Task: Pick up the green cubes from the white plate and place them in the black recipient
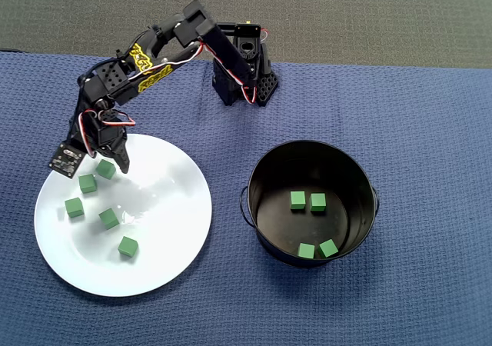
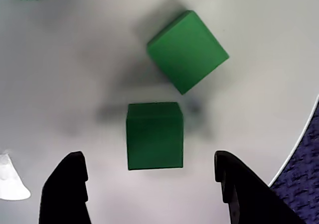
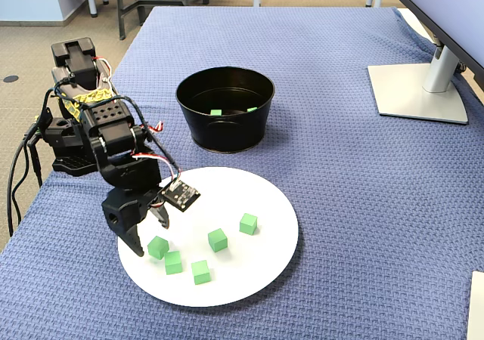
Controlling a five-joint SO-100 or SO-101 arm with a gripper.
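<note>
a black robot arm (image 1: 154, 58) reaches down over the left part of a white plate (image 1: 173, 231) on a table covered in blue cloth (image 1: 430, 131), seen from overhead. its fingers (image 3: 149, 230) are spread open, one on each side of a green cube (image 3: 157, 247) lying on the plate, not gripping it. a second cube (image 2: 187, 51) sits just beyond it in the wrist view. five green cubes (image 1: 108, 218) lie on the plate. to the right, apart from the plate, a black pot (image 1: 265, 178) holds four more cubes (image 1: 297, 200)
</note>
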